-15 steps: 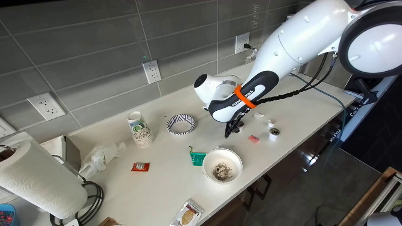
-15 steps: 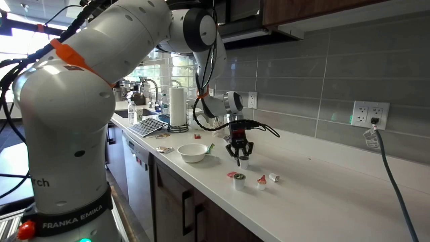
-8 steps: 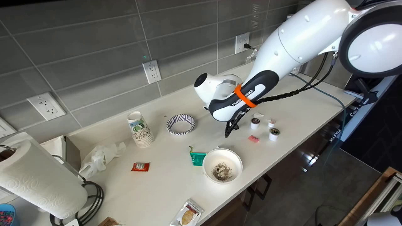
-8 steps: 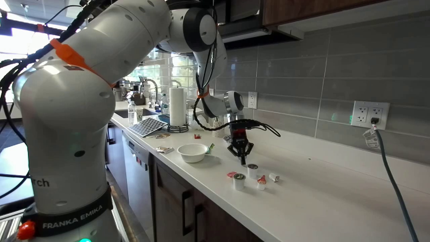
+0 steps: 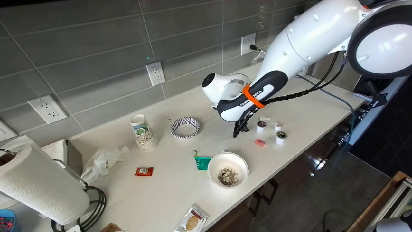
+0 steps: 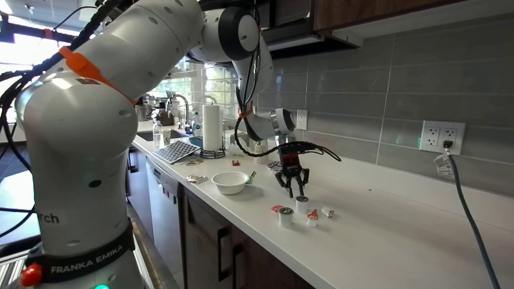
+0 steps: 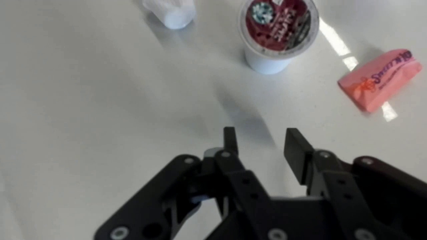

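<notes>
Wrist view: the gripper (image 7: 262,145) is being held part-spread, a narrow gap showing, nothing being gripped. A red-lidded coffee pod (image 7: 278,33) is being borne by the counter (image 7: 100,100), upright on its flat base, label up; it isn't being touched, a gap being seen between it and the fingertips (image 7: 230,138). A pink sweetener packet (image 7: 380,80) is lying beside it, presumably being too limp to be stood up.

In an exterior view, the fingertips are being pointed downward near that pod, apparently because everything around is low. A dark-lidded second pod (image 6: 286,220) and a red-topped tub (image 6: 313,218) are being held up by their own bases. A small white item (image 6: 327,212) is lying on its side, it seems; why can't be told.

In an exterior view, the cables (image 5: 288,98) are being tied to the arm (image 5: 293,45) by an orange band (image 5: 252,97), snagging likely being avoided. Crumbly stuff (image 5: 228,176) is being contained by a white bowl (image 5: 242,167). Paper cups (image 5: 146,137) are standing nested, room probably being saved.
</notes>
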Controlling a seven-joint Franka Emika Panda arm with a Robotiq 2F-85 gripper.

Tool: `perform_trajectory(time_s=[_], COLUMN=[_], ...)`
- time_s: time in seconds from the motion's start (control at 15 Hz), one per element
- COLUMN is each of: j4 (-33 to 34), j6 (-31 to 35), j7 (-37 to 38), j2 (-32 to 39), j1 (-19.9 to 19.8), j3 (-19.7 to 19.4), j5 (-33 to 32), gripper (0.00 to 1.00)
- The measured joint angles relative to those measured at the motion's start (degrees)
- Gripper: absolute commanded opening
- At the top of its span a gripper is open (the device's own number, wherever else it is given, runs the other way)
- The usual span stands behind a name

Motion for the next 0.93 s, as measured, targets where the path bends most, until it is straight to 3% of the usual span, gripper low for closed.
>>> perform_trajectory(time_s=[0.2,0.27,0.4,0.53,0.93], j4=[0.0,0.0,0.0,-0.2,-1.4], j6=[-1.6,-2.1,-3.3,-3.9,-4.0], j7=[0.4,0.4,0.5,0.5,0.5], j2=[-0.1,-0.1,-0.1,-0.1,0.0], j1=[-0.3,-0.4,-0.5,-0.7,-1.6], j3=[-1.0,-1.3,-1.6,-1.7,-1.7], j5=[-0.9,-1.1,-1.5,-2.0,-2.9], gripper=[0.97,0.99,1.0,0.93,0.84])
